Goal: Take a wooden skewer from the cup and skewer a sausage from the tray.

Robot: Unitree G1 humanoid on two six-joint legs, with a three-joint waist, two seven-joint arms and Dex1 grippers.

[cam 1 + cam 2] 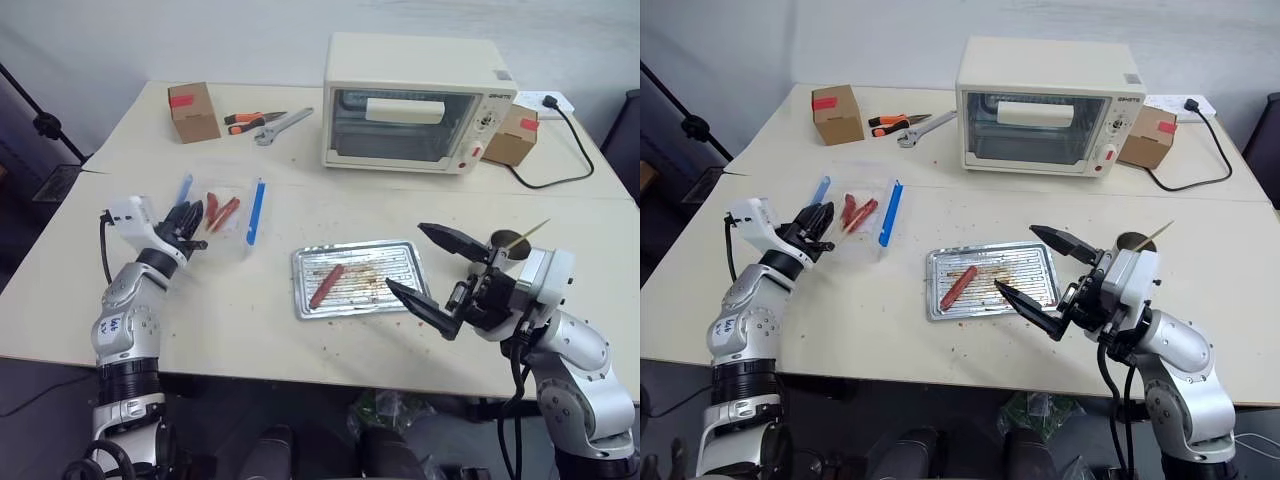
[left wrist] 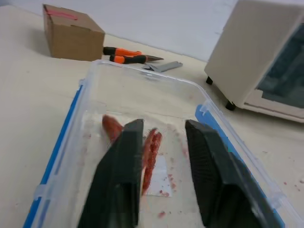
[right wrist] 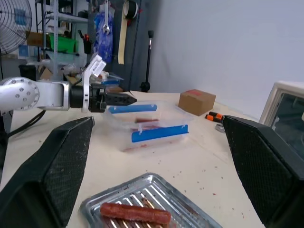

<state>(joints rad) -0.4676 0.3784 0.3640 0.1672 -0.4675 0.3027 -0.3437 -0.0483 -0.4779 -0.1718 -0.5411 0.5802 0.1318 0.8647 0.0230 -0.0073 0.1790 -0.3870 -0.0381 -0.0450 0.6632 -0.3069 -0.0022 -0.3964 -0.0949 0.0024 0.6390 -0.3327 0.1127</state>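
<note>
The right gripper (image 1: 430, 281) hovers wide open and empty by the tray's (image 1: 400, 297) right edge. On the tray lies the sausage (image 1: 326, 286), unpierced. The skewer (image 1: 527, 232) juts from the cup (image 1: 511, 247) behind that arm, untaken, so everything remains. The left gripper (image 2: 164, 180), part open and empty, points into the box (image 1: 254, 212) holding other sausages (image 1: 221, 211).

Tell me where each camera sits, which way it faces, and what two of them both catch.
Head eye views: look down over the table at the tray, both arms showing.
Left wrist view: along the left gripper, into the clear box.
Right wrist view: along the wide-open right gripper, across the table.
Shared: both wrist views show the clear box.
</note>
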